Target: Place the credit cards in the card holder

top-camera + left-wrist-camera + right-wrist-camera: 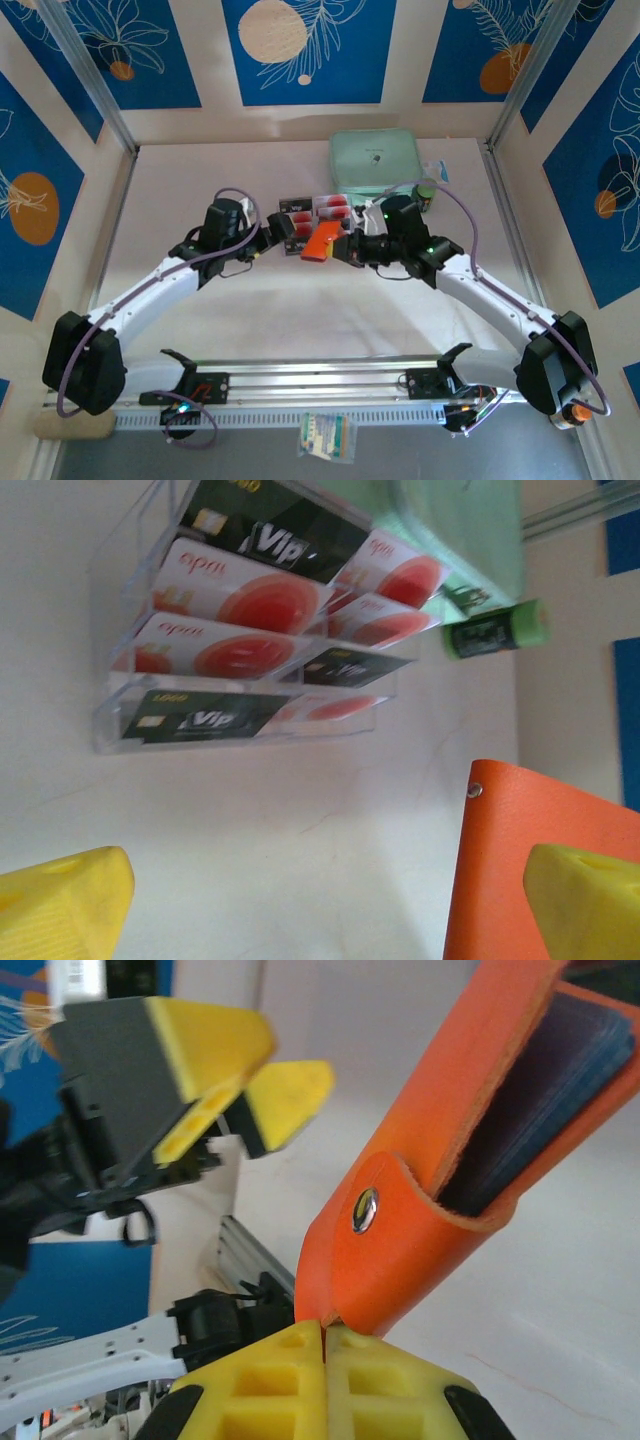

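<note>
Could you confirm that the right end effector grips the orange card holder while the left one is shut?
No: the left end effector is open, jaws wide apart in the left wrist view; the right end effector does grip the card holder.

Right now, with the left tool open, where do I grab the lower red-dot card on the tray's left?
Probably by the exposed long edge of the red-dot card, coming from the open front of the clear tray. The card lies tilted in a tier, its lower edge behind the lip, with tray walls at the sides.
</note>
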Motion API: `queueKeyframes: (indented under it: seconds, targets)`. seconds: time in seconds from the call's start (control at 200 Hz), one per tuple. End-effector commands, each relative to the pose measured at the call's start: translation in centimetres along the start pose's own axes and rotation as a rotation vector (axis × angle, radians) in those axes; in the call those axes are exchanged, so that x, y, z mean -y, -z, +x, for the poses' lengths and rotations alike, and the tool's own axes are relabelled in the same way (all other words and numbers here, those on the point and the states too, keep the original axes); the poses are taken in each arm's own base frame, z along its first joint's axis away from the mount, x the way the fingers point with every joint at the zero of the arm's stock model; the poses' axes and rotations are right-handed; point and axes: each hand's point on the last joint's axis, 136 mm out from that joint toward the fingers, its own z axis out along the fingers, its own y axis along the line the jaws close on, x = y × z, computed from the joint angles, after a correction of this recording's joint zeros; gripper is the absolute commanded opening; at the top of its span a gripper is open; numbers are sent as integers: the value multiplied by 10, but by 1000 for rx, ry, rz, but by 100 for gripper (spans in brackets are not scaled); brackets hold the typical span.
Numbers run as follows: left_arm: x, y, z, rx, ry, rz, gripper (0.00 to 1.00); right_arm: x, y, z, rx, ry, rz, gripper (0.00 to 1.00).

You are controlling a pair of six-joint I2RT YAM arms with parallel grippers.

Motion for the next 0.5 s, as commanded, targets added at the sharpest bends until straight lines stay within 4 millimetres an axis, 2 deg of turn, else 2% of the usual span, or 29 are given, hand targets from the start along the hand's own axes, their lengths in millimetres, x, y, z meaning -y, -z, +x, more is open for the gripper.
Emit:
queueKeyframes:
  seconds: [0.0,0.21,0.39,0.495]
  targets:
    - [29,2,-14,16,65,156,100,-44,1,-14,8,100,-147,0]
    - [51,3,-25,46,150,290,100,-64,-7,-26,22,112,-211,0]
    - [58,4,-27,53,195,352,99,-71,-13,-30,25,111,-234,0]
    - [60,3,-26,48,192,367,96,-72,-15,-31,26,108,-239,0]
